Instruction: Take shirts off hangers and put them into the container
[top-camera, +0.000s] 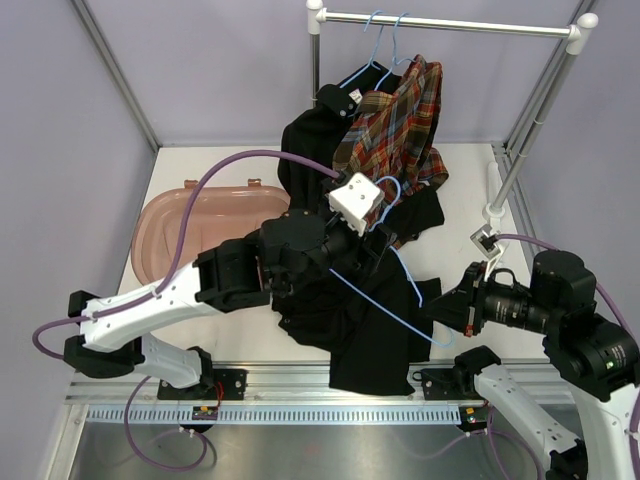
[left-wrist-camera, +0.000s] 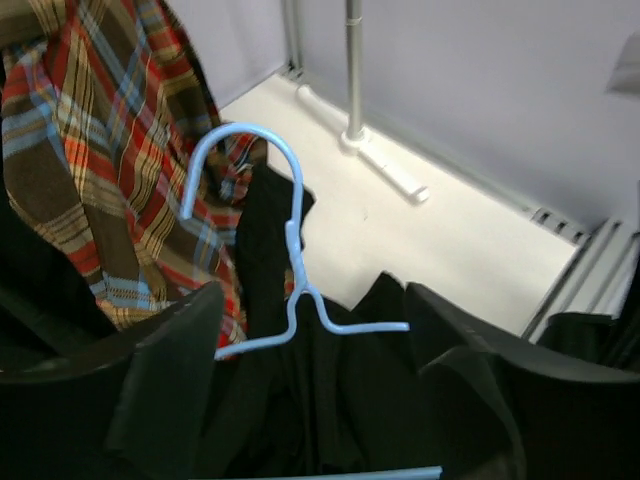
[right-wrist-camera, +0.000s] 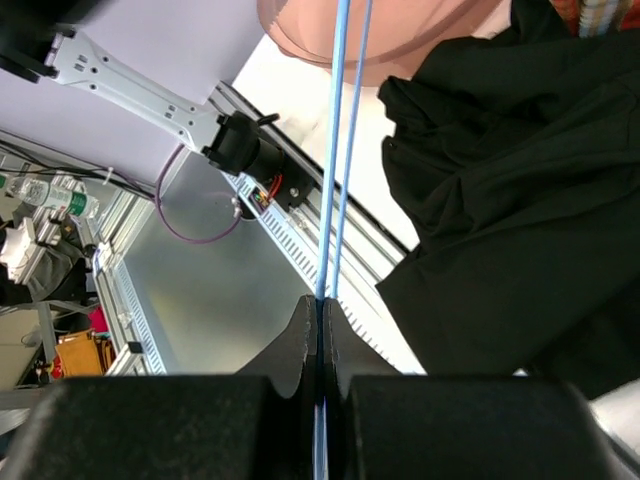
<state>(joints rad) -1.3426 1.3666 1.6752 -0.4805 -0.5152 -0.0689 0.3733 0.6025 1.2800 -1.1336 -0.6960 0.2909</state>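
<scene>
Right claw (right-wrist-camera: 320, 312) on hanger (right-wrist-camera: 332, 150), tub (right-wrist-camera: 410, 25) beyond

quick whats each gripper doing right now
Left gripper: open, jaws spread above the black shirt.
Right gripper: closed on the blue hanger.

container (top-camera: 170, 228) half hidden, hanger (right-wrist-camera: 332, 150) cropped

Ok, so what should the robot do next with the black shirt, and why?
Probably leave the black shirt lying until the right gripper has carried the empty hanger away. The left gripper's jaws stand open over the cloth, while the right gripper is shut on the hanger, which is already out of the shirt.
</scene>
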